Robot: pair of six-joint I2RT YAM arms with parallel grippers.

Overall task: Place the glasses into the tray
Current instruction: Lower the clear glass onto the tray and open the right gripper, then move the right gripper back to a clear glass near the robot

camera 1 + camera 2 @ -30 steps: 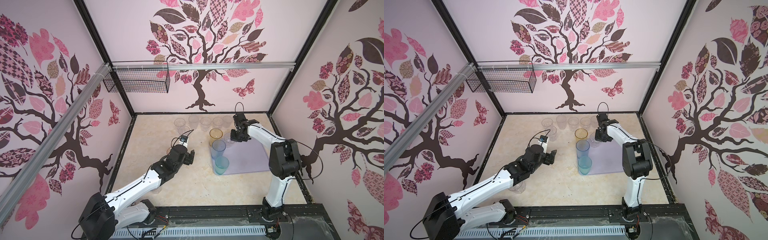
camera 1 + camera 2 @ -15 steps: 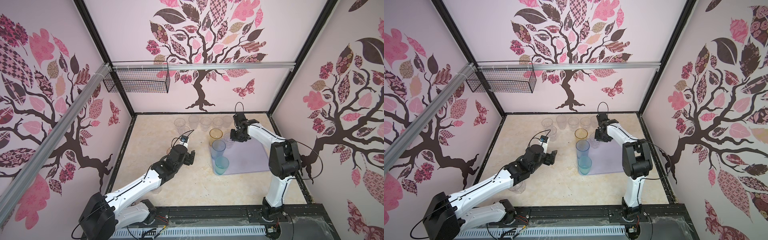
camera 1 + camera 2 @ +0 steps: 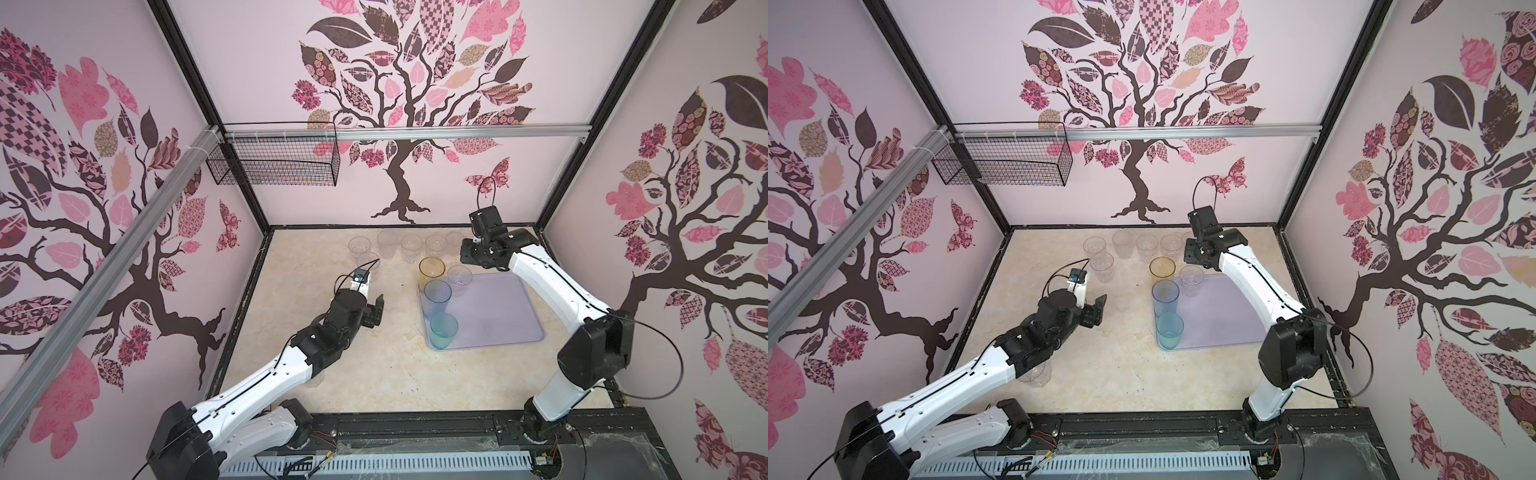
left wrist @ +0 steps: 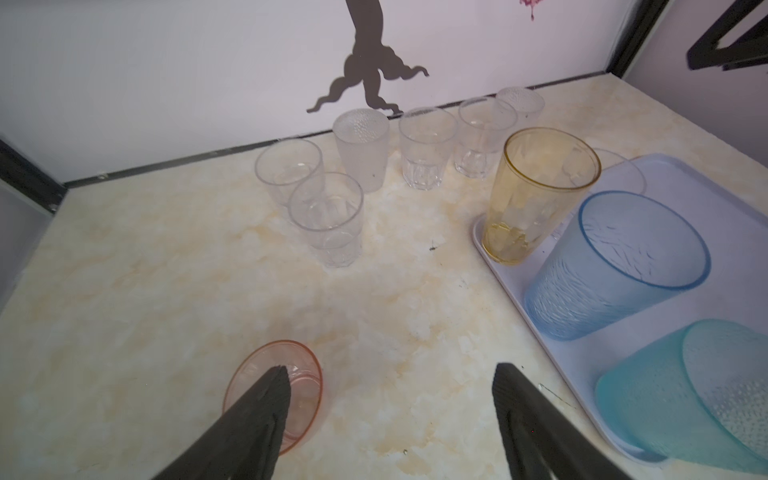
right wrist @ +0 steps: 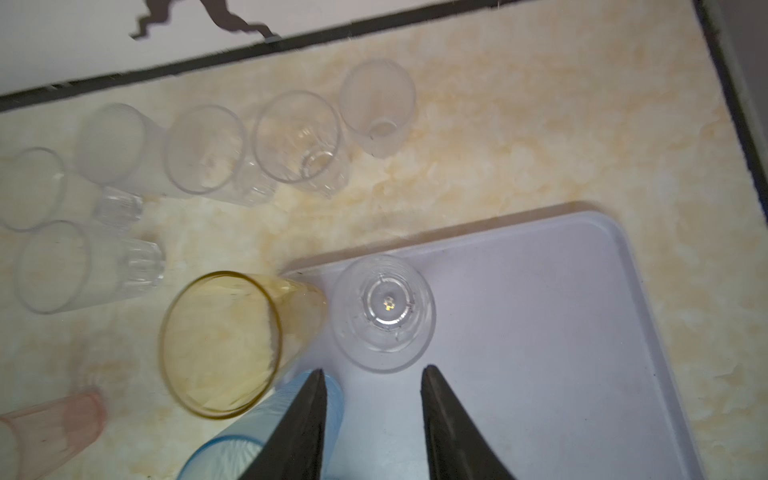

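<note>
A robot's right gripper hangs with its jaws parted and empty over the flat pale-lavender rectangular plastic tray. Their tips are well above a short clear plastic tumbler, which stands upright near the tray's far left corner. The tray lies on the right half of the cream marbled table.

Three more glasses line the tray's left edge:
- a tall amber see-through tumbler at the far corner, just left of the clear one
- a tall blue textured tumbler nearer
- a teal textured tumbler at the near corner

Left of the tray, the left gripper hovers over the middle of the table, its jaws spread wide and holding nothing. In the left wrist view one jaw overlaps a pink see-through tumbler standing on the table. Whether they touch cannot be told.

Off the tray, a cluster of six clear and frosted tumblers waits along the table's far edge. A lone clear tumbler shows partly beneath the left arm.
</note>
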